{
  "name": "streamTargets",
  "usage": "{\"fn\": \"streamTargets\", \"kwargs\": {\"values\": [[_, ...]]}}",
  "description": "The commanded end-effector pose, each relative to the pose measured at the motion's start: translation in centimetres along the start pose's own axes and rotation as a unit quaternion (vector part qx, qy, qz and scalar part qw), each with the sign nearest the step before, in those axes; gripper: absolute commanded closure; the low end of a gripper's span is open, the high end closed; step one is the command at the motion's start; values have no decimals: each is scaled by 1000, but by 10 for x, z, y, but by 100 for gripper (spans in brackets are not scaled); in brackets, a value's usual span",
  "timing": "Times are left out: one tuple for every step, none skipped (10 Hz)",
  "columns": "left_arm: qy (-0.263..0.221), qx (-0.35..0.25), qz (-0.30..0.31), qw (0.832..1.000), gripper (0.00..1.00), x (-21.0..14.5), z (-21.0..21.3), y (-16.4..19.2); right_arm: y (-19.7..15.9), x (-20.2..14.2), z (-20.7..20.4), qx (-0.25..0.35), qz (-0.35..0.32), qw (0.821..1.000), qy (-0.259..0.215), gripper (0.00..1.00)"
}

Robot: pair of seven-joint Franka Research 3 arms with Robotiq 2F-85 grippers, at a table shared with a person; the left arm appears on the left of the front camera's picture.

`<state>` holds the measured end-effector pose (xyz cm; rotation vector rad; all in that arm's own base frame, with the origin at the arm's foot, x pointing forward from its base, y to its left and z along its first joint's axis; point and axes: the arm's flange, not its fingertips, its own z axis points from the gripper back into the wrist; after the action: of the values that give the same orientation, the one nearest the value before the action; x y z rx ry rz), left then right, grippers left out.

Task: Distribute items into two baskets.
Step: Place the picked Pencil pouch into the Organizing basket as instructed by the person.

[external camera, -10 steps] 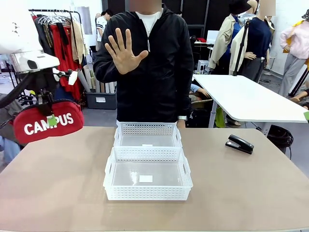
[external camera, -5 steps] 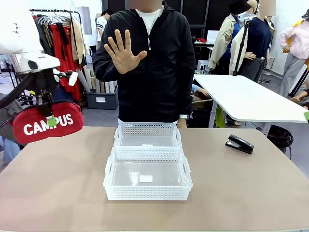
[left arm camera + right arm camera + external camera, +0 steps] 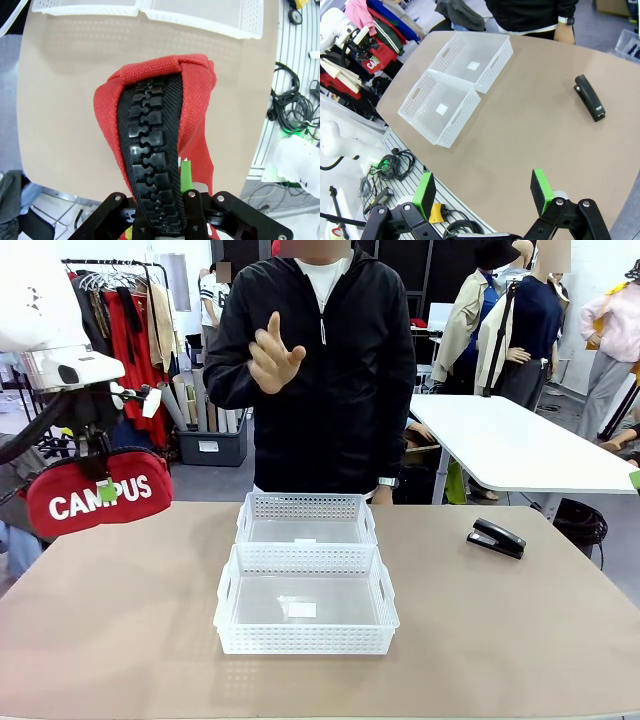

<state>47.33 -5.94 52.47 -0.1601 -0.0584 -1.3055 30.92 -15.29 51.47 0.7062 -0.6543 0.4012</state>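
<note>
Pouch [image 3: 97, 502] hangs pinched in the left gripper [image 3: 98, 468] at frame's left, likely needing a swing right over 1 of 2 baskets [image 3: 305, 638]; right gripper [image 3: 482, 192] is spread, stapler [image 3: 496, 538] lies right.

Robot lab or demo space vibe, not home: clothes rack [image 3: 120, 310] stuffed with hanging garments at back, grey storage bin [image 3: 210, 448] on floor, white worktable [image 3: 510, 445] nearby, cable tangle [image 3: 395, 162] beside tan table [image 3: 120, 620].

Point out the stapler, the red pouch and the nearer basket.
stapler [image 3: 496, 538], front view, middle of its black body.
red pouch [image 3: 95, 520], front view, fabric below its lettering.
nearer basket [image 3: 305, 638], front view, its front lattice wall.
</note>
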Motion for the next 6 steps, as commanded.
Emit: {"fn": "streamTargets", "kwargs": {"values": [[-6, 3, -2, 1000, 100, -1, 2, 0, 0, 2, 1, 4, 5, 1000, -9, 0], [-6, 3, -2, 1000, 100, -1, 2, 0, 0, 2, 1, 4, 5, 1000, -9, 0], [-6, 3, -2, 1000, 100, -1, 2, 0, 0, 2, 1, 4, 5, 1000, -9, 0], [-6, 3, -2, 1000, 100, -1, 2, 0, 0, 2, 1, 4, 5, 1000, -9, 0], [-6, 3, -2, 1000, 100, -1, 2, 0, 0, 2, 1, 4, 5, 1000, -9, 0], [-6, 3, -2, 1000, 100, -1, 2, 0, 0, 2, 1, 4, 5, 1000, -9, 0]]}}
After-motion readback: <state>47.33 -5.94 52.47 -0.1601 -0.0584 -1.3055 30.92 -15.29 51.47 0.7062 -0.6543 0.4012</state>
